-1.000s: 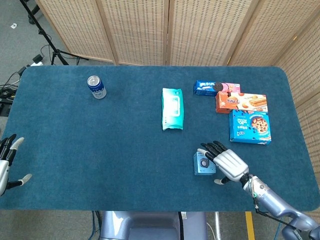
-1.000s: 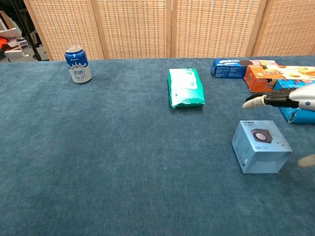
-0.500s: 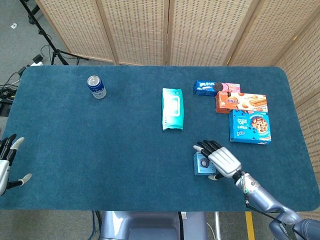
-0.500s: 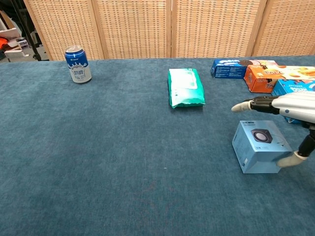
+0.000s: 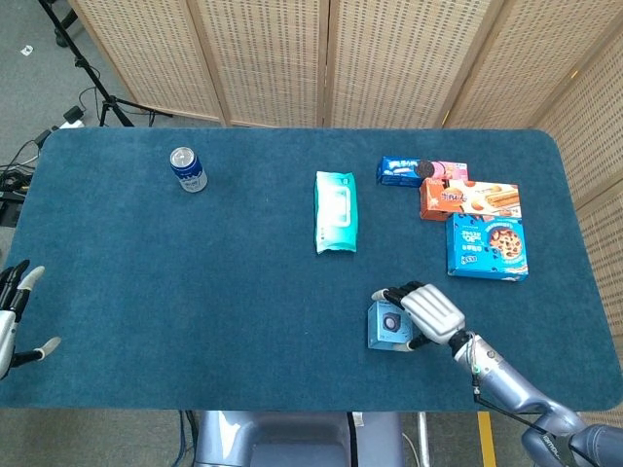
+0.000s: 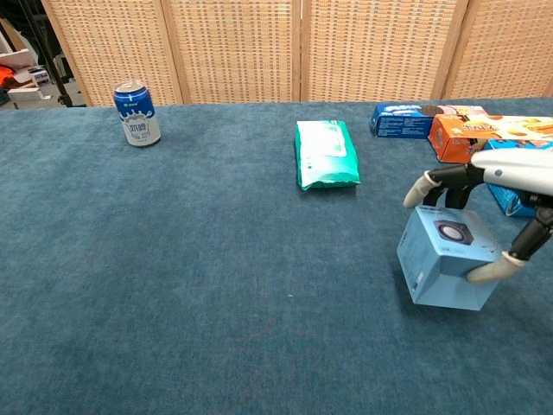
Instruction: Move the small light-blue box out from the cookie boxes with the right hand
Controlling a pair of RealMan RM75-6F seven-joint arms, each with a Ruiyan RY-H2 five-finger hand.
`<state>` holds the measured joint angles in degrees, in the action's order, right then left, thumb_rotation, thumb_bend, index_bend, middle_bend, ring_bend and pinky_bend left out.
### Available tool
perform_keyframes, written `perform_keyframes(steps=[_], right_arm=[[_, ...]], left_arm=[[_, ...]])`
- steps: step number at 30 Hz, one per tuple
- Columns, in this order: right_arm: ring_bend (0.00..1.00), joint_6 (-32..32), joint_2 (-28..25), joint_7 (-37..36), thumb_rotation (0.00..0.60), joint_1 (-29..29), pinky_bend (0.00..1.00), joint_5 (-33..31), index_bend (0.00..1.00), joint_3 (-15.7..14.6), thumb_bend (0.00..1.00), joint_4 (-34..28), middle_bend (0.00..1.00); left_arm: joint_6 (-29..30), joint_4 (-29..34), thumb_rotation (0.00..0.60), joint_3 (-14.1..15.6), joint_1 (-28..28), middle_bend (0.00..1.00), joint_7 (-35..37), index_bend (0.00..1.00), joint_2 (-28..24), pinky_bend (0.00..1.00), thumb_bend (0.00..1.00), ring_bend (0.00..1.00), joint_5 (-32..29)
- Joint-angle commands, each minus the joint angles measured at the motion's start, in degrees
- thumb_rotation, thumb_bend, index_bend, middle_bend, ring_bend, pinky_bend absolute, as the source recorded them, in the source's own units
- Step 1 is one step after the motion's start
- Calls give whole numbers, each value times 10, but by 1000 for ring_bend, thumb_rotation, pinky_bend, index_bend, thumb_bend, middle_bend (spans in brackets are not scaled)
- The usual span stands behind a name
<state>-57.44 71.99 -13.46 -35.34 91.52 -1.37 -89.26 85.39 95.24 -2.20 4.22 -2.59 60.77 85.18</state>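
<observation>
The small light-blue box sits near the table's front right, tilted, its near edge raised off the cloth in the chest view. My right hand grips it, fingers over its far side and the thumb on its near right side. The cookie boxes lie behind it: a dark blue and pink one, an orange one and a blue one. My left hand hangs open off the table's front left edge.
A green wipes pack lies mid-table. A blue can stands at the back left. Wicker screens stand behind the blue table. The table's right edge is close to the cookie boxes.
My right hand has closed on the light-blue box, thumb coming in against its near side. The box has shifted slightly left and tipped up. The left hand has barely moved.
</observation>
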Motion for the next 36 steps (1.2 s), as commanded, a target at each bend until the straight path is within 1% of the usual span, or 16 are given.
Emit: perform_keyframes(steps=[1,4,8,10,17,21,23,24,25,26,27,28,29,30,32,36], right_arm=[[446,123,-111,-140,600,-60,315,-48,428,14,529,-115,515],[446,230,-156,-206,600,-113,315,-76,432,23,550,-135,517],[446,333,-169,-268,600,-158,315,-91,448,29,569,-136,518],[446,350,-159,-280,600,-166,315,-87,450,31,570,-125,519],[442,357,-126,-274,600,-168,315,-85,453,30,583,-91,510],[385,364,-107,-258,600,-168,315,-106,453,29,578,-67,458],[336,371,-99,-254,600,-169,315,-116,439,28,563,-56,398],[302,373,-95,-251,600,-169,315,-118,413,28,537,-52,353],[237,373,-92,-247,600,-168,313,-119,355,27,472,-48,266],[138,374,-90,-245,600,-167,291,-119,246,27,348,-46,148],[81,374,-89,-243,600,-166,270,-118,165,26,245,-44,82],[18,371,-88,-241,600,-165,229,-118,68,26,111,-42,14],[0,365,-86,-235,600,-162,179,-117,14,26,32,-37,0],[0,348,-85,-227,600,-156,150,-118,2,30,6,-32,0],[0,312,-82,-206,600,-142,75,-122,0,33,0,-29,0],[0,272,-85,-166,600,-126,34,-135,0,40,0,-33,0]], left_arm=[[1,0,600,0,0,0,1,0,-1,0,0,0,1],[1,1,600,1,-1,0,2,0,-1,0,0,0,2],[-1,2,600,1,0,0,1,0,-2,0,0,0,1],[-2,2,600,1,0,0,0,0,-1,0,0,0,0],[-5,2,600,1,1,0,-2,0,-1,0,0,0,-3],[-9,3,600,3,2,0,-2,0,-2,0,0,0,-1],[-9,4,600,4,2,0,-3,0,-3,0,0,0,0],[-8,4,600,4,2,0,-3,0,-3,0,0,0,0],[-7,4,600,4,1,0,-3,0,-3,0,0,0,0],[-7,4,600,4,1,0,-3,0,-3,0,0,0,0],[-7,4,600,3,1,0,-3,0,-3,0,0,0,0],[-7,4,600,3,1,0,-3,0,-3,0,0,0,-1],[-6,4,600,3,1,0,-3,0,-2,0,0,0,-1],[-6,4,600,3,1,0,-3,0,-2,0,0,0,-1],[-4,4,600,2,0,0,-2,0,-2,0,0,0,0],[-2,2,600,2,0,0,-2,0,0,0,0,0,0]])
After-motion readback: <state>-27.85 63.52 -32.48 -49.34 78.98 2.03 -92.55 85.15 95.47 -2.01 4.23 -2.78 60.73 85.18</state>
